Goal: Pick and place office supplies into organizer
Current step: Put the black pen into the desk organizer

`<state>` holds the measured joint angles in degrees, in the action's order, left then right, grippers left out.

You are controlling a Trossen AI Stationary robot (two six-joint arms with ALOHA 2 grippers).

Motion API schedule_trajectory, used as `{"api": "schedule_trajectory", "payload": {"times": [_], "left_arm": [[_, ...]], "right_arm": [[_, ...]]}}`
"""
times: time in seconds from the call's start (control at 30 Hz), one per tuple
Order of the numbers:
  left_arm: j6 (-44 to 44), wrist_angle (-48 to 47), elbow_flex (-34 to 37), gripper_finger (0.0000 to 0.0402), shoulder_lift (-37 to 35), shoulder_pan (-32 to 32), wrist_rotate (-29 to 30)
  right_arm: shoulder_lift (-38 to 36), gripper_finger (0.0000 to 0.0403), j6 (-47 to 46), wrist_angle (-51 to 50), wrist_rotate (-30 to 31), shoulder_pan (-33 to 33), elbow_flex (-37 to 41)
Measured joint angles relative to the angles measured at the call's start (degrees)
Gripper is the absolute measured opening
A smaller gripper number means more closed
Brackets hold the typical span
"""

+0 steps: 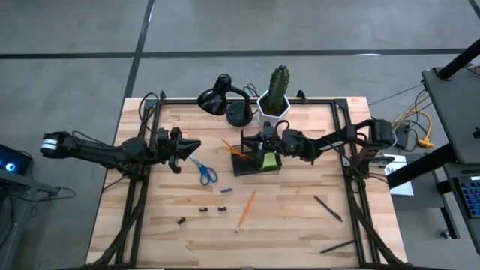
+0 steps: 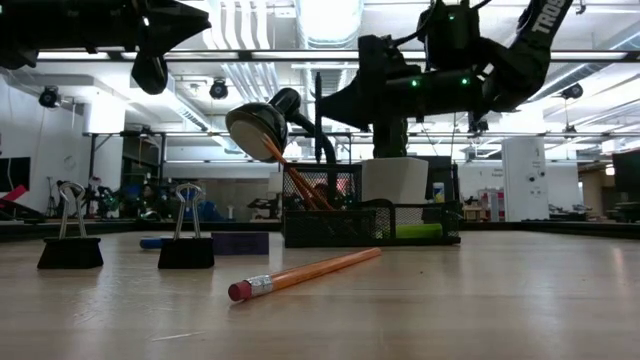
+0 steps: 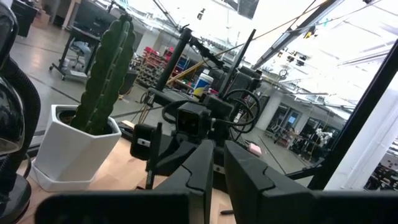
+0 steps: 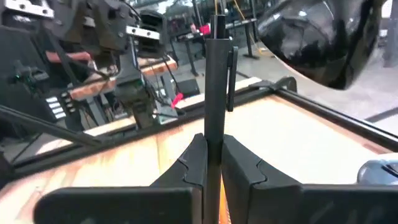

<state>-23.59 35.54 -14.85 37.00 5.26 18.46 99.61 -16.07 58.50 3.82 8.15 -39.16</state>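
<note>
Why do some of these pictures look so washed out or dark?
Low view: bright ceiling lights behind turn the arms into silhouettes, while the pencil up front is sharp. Left wrist view: the ceiling glares white past the cactus. Right wrist view: the lamp up close is blurred.

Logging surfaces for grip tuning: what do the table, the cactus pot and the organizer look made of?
Table: pale wood planks, matte, with visible seams and grain.
Pot: white, smooth, faceted; ceramic or plastic, can't tell.
Organizer: black mesh, probably metal, see-through at table height.
</note>
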Motion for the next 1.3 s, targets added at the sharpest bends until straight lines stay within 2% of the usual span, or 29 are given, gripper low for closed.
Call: {"api": "schedule_trajectory", "payload": {"times": [0.4, 0.57, 1.03, 1.3], "left_arm": [[0.0, 0.0, 0.0, 0.0024, 0.0, 0.0, 0.0], [0.0, 0.0, 0.0, 0.0024, 0.0, 0.0, 0.0], [0.0, -0.1, 0.0, 0.0024, 0.1, 0.0, 0.0], [0.0, -0.1, 0.0, 0.0024, 0.1, 0.0, 0.0]], "right_arm": [[-0.1, 0.0018, 3.0, -7.6, 0.0, 1.3, 0.0], [-0.1, 0.0018, 3.0, -11.3, -2.7, 2.1, -0.2], [-0.1, 0.0018, 10.5, -29.2, -5.5, 3.5, -10.3], [0.0, 0.0018, 10.7, -29.0, -8.1, 4.4, -10.3]]}}
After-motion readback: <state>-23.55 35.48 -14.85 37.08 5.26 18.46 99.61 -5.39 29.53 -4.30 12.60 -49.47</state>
